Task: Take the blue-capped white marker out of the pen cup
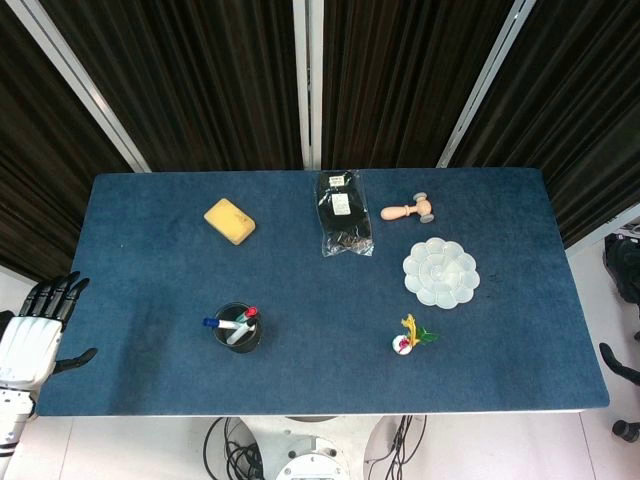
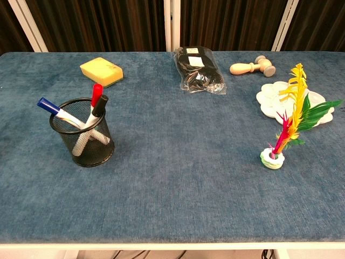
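A black mesh pen cup (image 1: 238, 328) (image 2: 84, 132) stands on the blue table near its front, left of centre. Three white markers lean in it. The blue-capped marker (image 1: 218, 323) (image 2: 55, 110) tilts out to the left; a red-capped one (image 2: 96, 96) and a black-capped one (image 2: 100, 107) lean to the right. My left hand (image 1: 35, 330) hangs open beside the table's front left corner, fingers spread, well left of the cup and holding nothing. The chest view does not show it. My right hand appears only partly, at the right edge of the head view.
A yellow sponge (image 1: 229, 220) lies at the back left. A black packet (image 1: 344, 212) and a wooden mallet (image 1: 408, 210) sit at the back centre. A white palette dish (image 1: 441, 272) and a feathered shuttlecock (image 1: 408, 338) are to the right.
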Controlling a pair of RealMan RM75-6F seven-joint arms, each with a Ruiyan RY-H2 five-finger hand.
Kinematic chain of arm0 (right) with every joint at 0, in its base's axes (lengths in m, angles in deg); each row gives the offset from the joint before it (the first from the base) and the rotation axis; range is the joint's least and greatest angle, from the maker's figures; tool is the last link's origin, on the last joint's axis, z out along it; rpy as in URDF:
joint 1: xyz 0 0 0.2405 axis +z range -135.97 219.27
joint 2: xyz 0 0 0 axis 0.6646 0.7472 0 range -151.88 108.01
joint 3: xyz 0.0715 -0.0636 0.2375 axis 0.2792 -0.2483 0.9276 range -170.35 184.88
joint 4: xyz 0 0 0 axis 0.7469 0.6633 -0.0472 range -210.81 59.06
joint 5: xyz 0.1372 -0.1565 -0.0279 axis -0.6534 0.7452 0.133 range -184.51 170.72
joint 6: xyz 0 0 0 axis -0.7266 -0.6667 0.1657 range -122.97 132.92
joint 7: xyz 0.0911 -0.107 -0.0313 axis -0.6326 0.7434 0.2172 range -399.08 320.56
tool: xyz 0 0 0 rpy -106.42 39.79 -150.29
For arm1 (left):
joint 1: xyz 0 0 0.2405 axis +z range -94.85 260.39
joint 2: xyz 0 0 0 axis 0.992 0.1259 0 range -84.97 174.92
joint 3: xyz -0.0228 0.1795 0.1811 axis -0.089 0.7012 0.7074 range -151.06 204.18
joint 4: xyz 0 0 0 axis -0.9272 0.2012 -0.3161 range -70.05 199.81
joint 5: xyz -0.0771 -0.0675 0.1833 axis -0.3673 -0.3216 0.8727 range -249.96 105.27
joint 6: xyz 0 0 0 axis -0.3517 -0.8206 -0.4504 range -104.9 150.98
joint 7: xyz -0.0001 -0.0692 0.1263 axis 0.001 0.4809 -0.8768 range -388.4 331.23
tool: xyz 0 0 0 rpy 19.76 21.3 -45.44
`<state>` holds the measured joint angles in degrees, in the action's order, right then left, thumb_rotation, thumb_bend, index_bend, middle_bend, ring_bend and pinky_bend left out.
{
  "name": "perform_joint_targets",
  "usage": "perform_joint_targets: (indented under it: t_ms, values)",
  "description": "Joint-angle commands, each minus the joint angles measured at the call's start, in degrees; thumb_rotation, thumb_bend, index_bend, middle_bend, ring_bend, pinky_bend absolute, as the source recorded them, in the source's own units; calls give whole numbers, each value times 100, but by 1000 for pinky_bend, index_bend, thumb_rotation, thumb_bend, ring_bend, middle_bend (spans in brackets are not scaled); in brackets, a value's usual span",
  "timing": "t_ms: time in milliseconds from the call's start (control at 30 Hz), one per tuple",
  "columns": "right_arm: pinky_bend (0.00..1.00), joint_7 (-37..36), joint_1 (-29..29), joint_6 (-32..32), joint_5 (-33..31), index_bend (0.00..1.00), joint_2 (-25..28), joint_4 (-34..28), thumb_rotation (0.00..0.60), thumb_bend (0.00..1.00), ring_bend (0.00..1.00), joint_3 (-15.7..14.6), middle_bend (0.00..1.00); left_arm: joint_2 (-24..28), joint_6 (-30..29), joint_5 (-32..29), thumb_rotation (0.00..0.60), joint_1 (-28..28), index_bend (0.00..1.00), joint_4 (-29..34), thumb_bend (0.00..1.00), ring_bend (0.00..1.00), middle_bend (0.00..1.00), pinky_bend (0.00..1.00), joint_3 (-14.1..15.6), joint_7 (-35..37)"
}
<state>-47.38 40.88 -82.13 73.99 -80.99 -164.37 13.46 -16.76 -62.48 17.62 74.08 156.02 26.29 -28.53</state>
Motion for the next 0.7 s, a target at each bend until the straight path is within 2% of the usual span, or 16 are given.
perform_joint_targets:
  t_ms: [33, 333, 533, 700]
  values:
    - [0, 19, -4, 19, -10, 0, -8, -15, 600, 198, 0, -13, 0, 14, 37, -21, 600, -3, 43, -6, 12, 0, 1, 76, -2, 29]
    - [0, 35, -16, -30, 4, 0, 11, -48, 600, 197, 0, 3, 0, 113, 182, 0, 600, -25, 43, 103, 13, 0, 1, 83, 35, 138]
    - [0, 41, 27, 7, -35, 0, 65, -114, 600, 198, 0, 58, 0, 198, 239, 107, 600, -113, 46, 311, 14, 5, 19, 175, 7, 211]
    - [0, 77, 108, 0, 28, 0, 145, -293, 600, 198, 0, 126, 0, 240, 337, 72, 600, -170, 91, 749, 14, 113, 122, 273, -29, -133]
